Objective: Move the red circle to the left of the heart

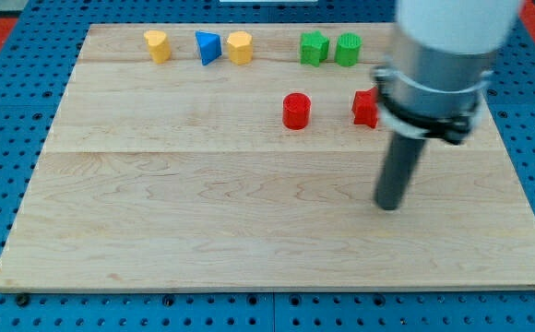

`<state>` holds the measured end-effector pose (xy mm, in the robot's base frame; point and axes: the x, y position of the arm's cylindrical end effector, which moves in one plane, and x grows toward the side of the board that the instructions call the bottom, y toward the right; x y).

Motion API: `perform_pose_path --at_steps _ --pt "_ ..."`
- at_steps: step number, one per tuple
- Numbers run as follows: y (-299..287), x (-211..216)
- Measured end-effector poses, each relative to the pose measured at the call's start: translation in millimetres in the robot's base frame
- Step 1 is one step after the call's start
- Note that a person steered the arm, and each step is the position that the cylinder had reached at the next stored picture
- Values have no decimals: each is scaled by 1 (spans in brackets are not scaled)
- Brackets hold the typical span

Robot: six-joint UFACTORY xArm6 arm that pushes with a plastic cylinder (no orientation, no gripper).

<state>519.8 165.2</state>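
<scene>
A lab test bench: a bare wooden board (249, 212) lies on blue perforated matting (9, 138).

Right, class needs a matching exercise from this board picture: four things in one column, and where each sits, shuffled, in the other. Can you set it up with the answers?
Column 1
1. blue block
2. red circle
3. my tip
4. leftmost yellow block

Column 2
A. nearest the view's top left corner of the board
B. below and right of every block, touching none
C. between the two yellow blocks in the top row
D. in the middle, below the green blocks

Pairs: 1-C, 2-D, 3-B, 4-A
</scene>
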Motion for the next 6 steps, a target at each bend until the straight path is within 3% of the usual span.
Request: perform_pose_path --at_steps 1,3,5,6 --pt "63 -19" --pt "72 -116" --pt "-121 -143" --pt "-98 -128"
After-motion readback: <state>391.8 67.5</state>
